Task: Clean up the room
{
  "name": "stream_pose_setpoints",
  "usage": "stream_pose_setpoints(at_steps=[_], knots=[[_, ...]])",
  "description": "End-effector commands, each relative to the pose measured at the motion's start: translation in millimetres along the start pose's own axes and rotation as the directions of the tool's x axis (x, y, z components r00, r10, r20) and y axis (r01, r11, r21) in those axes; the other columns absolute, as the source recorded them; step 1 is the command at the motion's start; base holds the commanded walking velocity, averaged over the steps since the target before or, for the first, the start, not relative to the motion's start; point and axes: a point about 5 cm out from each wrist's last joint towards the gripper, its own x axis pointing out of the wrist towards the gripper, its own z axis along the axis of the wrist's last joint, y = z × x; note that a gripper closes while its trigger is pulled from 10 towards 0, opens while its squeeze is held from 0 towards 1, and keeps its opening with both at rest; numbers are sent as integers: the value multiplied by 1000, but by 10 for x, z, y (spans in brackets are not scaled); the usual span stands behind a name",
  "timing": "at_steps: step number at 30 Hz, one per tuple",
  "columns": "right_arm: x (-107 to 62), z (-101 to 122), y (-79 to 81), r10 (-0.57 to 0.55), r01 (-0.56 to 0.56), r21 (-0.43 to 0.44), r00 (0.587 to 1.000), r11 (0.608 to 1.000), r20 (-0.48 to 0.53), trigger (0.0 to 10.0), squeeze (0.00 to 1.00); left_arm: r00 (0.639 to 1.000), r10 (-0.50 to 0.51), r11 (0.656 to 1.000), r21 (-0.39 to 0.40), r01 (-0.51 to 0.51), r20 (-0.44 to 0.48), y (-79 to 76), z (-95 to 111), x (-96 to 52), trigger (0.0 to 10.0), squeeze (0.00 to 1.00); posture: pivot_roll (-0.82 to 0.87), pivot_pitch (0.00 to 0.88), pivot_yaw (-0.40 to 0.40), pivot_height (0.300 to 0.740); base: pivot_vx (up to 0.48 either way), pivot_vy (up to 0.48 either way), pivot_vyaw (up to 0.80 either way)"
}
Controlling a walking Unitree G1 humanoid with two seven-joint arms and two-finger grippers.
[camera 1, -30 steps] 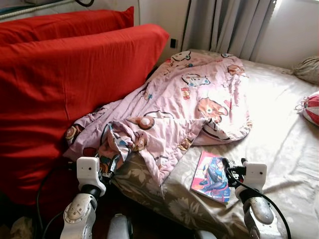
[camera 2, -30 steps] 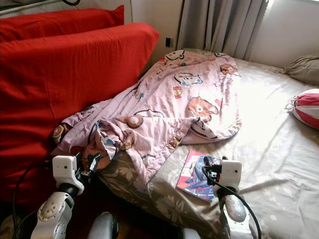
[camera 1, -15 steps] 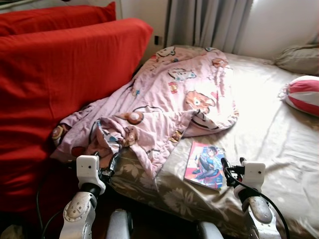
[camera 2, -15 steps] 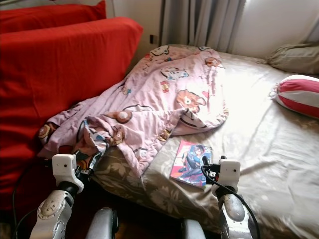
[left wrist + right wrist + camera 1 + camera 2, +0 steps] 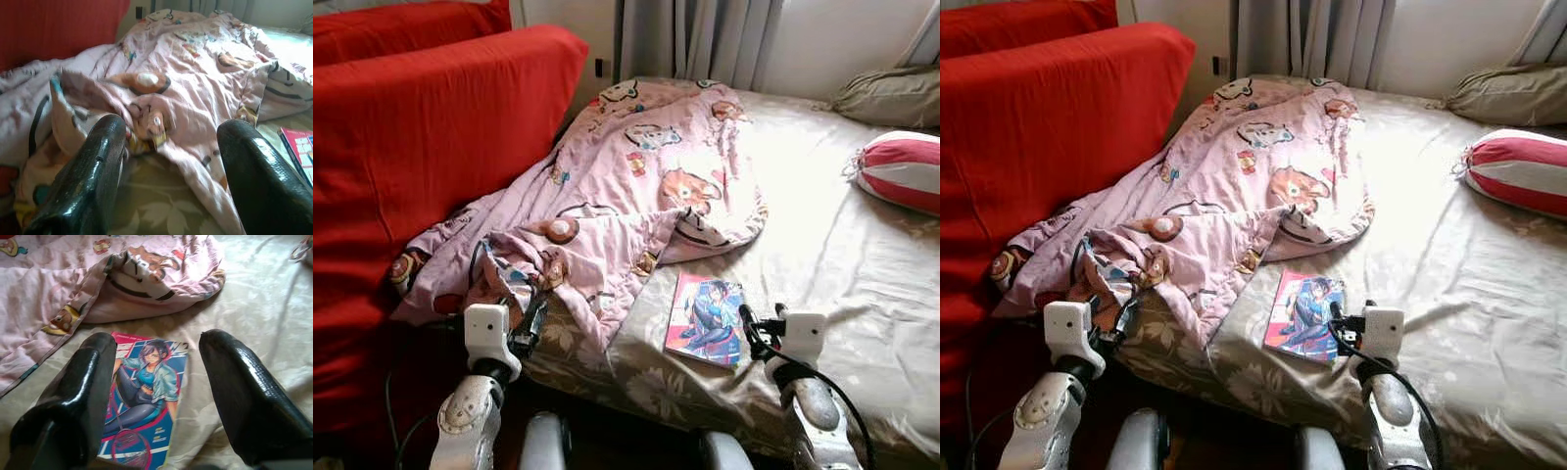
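A crumpled pink cartoon-print blanket (image 5: 636, 186) lies across the bed's left half, its corner drooping over the near edge. A comic book (image 5: 707, 318) with a pink and blue cover lies flat on the beige sheet just below the blanket's edge. My right gripper (image 5: 747, 331) is open and hovers low just right of the book; the book (image 5: 146, 396) lies to the left of its fingers (image 5: 78, 396). My left gripper (image 5: 530, 325) is open at the bed's near left edge, facing the bunched blanket (image 5: 161, 93).
A big red cushion (image 5: 421, 157) leans along the bed's left side. A red-and-white striped pillow (image 5: 899, 171) and a beige pillow (image 5: 891, 96) lie at the far right. Grey curtains (image 5: 690, 39) hang behind the bed (image 5: 842, 264).
The view has shifted right and nearer the bed, so the book and blanket sit further left in frame. Both grippers stay open and low before the bed edge.
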Motion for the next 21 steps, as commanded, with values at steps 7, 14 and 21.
stream_pose_setpoints(at_steps=[7, 14, 21], knots=[[139, 141, 109, 47, -49, 33, 998, 998, 44, 10000, 0, 999, -39, 999, 20, 39, 2, 8, 73, 120, 10000, 0, 72, 119, -10, 589, 0, 0, 0], [120, 156, 65, 35, -37, 29, 997, 999, 62, 10000, 0, 999, -29, 1000, 1, 29, 15, -7, 88, 129, 10000, 0, 61, 112, -16, 589, 0, 0, 0], [150, 273, 61, 39, -43, 32, 993, 999, 114, 10000, 0, 999, -22, 1000, -9, 22, 34, 26, 178, 242, 10000, 0, 29, 129, 2, 589, 0, 0, 0]])
